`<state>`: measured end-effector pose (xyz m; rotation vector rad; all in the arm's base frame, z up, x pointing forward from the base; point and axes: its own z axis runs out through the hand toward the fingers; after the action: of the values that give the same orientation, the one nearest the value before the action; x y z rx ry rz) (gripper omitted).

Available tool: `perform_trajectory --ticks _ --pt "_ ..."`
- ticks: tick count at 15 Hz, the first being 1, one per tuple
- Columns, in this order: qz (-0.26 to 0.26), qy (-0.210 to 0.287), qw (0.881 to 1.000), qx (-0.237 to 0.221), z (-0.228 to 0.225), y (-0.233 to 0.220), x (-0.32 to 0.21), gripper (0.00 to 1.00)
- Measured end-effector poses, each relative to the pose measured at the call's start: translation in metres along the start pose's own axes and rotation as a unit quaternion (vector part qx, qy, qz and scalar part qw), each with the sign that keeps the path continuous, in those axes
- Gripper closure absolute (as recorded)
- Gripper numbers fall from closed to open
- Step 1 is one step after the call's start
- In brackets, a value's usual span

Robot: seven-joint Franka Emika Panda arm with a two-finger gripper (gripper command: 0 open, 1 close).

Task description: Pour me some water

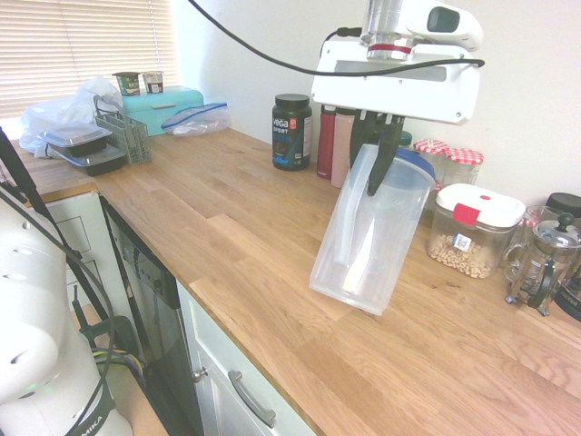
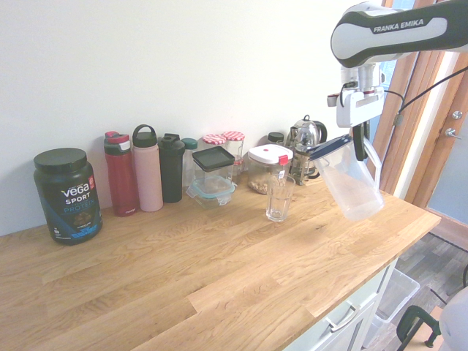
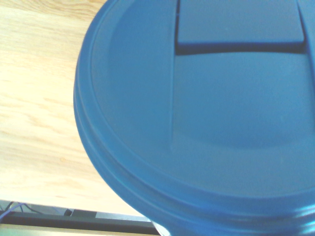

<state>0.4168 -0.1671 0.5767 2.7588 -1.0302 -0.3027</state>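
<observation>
Pitcher (image 1: 372,232): clear plastic, tall, blue lid (image 3: 206,113) with raised flap; tilted, lifted above wooden counter (image 1: 272,245). Gripper (image 1: 379,150): clamped on its handle. Glass (image 2: 279,197): empty, upright.

We see a table (image 2: 219,278) of pale wood, its planks smooth with a soft satin sheen and visible grain. The pitcher (image 2: 352,184) looks like clear, slightly frosted plastic; its blue lid (image 3: 206,123) is smooth matt plastic. The drinking glass (image 2: 279,197) is clear and glossy. The protein tub (image 2: 67,196) is dark plastic with a glossy printed label. The red bottle (image 2: 121,174) and pink bottle (image 2: 148,170) have a smooth, low-sheen finish. The kettle (image 2: 307,133) is shiny, mirror-like metal. The robot arm's shell (image 2: 398,33) is glossy white plastic. The end effector (image 1: 378,150) has dark matt fingers.
</observation>
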Motion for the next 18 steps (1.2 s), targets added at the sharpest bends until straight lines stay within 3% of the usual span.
perform_trajectory --ticks 8,18 --pt "0.0 -0.049 0.997 -0.062 -0.001 -0.067 0.015 1.0" --pt "0.0 -0.086 0.993 -0.084 0.011 -0.093 0.037 1.0"
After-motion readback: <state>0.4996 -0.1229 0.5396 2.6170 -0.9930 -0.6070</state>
